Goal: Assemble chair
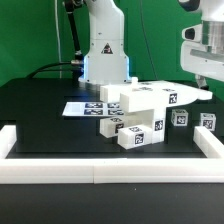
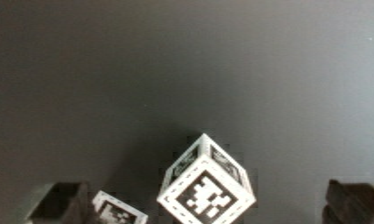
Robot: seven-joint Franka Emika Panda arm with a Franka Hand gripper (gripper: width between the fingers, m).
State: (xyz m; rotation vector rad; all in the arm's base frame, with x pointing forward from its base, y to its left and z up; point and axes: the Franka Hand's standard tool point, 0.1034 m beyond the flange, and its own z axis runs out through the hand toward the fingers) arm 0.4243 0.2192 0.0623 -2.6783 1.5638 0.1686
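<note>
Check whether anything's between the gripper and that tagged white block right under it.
Nothing visible is. In the wrist view the open gripper hangs over the tagged white block with a clear gap between. A second tagged piece sits close beside the block, near one finger, and might get bumped.

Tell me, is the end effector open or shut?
Open: in the wrist view its fingertips stand far apart, clear of the tagged block between them.

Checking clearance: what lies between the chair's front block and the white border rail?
Nothing; the exterior view shows bare black table between the front block and border rail.
</note>
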